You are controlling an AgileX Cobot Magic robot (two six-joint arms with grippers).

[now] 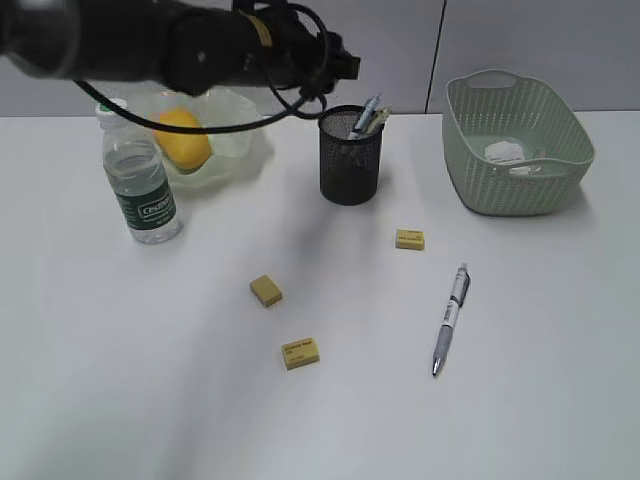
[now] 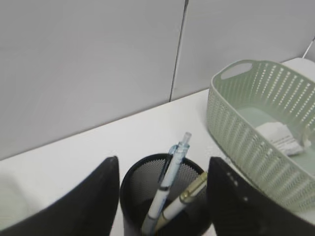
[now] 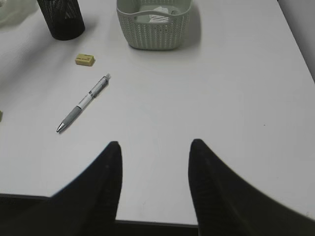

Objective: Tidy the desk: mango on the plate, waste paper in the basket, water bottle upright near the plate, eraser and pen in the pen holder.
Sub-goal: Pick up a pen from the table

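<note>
Left gripper: jaws spread wide, holding nothing, poised over the pen holder with 2 pens inside.
Right gripper: parted, unladen, above the desk.
Loose items: 1 pen and 3 erasers, including eraser, lie on the desk.
Mango: on the plate, water bottle upright beside it.
Waste paper: in the basket.

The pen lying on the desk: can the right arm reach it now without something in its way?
Probably yes. The pen lies alone on bare desk ahead-left of the open right gripper; the nearest eraser sits apart.
</note>
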